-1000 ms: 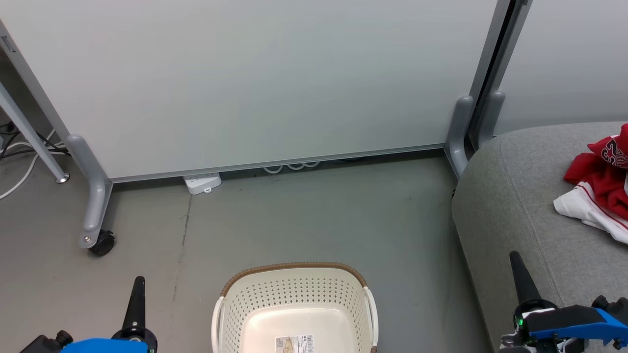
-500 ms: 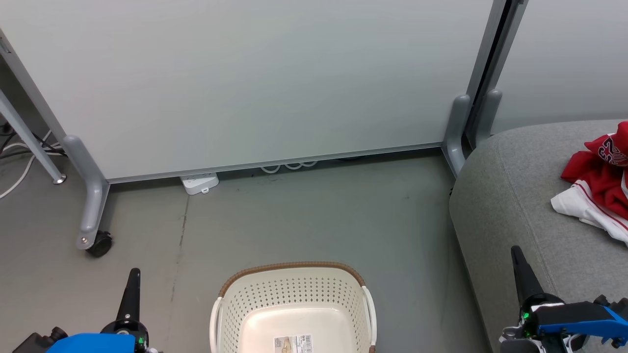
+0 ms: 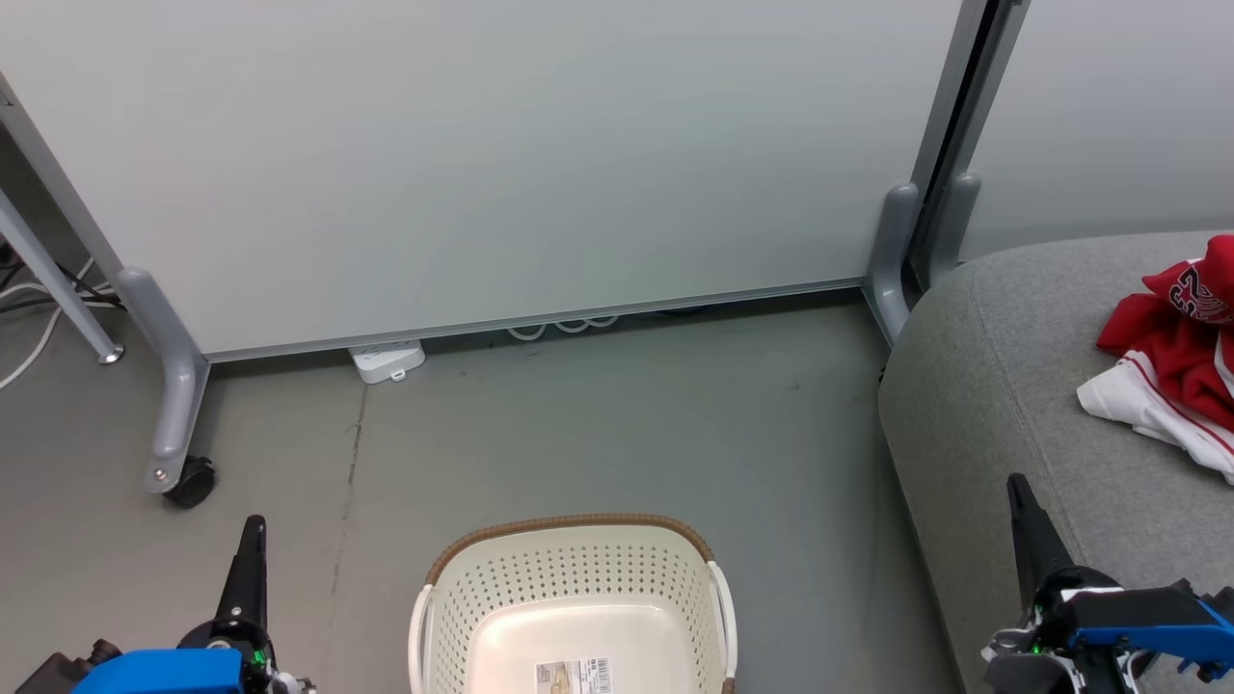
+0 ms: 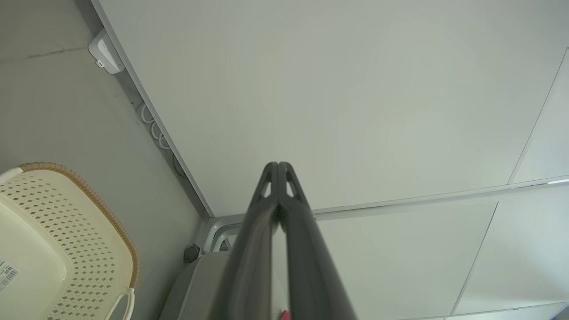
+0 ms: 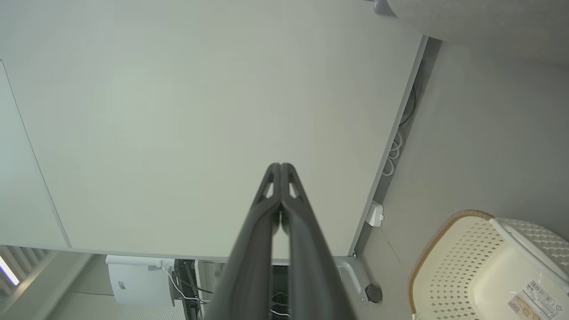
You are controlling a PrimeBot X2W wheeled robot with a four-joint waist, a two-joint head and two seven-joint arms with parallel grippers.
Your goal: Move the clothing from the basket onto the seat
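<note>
- Lying in a crumpled red-and-white heap at the right edge of the head view, the clothing point(image 3: 1171, 357) is resting on the seat point(image 3: 1003, 386). The frame edge is cutting part of it off, and a dark printed number is showing on its upper fold.
- The basket point(image 3: 569, 523) is sitting on the floor point(image 3: 627, 414) at the bottom centre of the frame, well apart from the heap. Its cream bottom is showing bare plastic around the barcode sticker point(image 3: 576, 677), and the right wrist view is giving the same reading at its lower right.
- Judging from this, the transfer is looking finished or very nearly so. The nearest part of the basket is running off the bottom edge of the head view, so that judgement is carrying a little doubt. I cannot tell whether the heap is holding one garment or two.
- The left gripper point(image 3: 251, 540) is hanging low at the lower left of the head view, pointing up the frame. It is standing beside the basket without touching it.
- In the left wrist view its fingers point(image 4: 260, 231) are pressing together tip to tip, carrying nothing and aiming at the pale partition panel point(image 3: 482, 164).
- The right gripper point(image 3: 1024, 501) is standing at the lower right of the head view, rising in front of the seat's near edge and well apart from the clothing.
- Its fingers point(image 5: 262, 231) are likewise meeting at the tips in the right wrist view, with nothing between them.
- Both arms are looking parked rather than reaching, so little seems to be remaining beyond confirming that the basket is holding nothing more.
</note>
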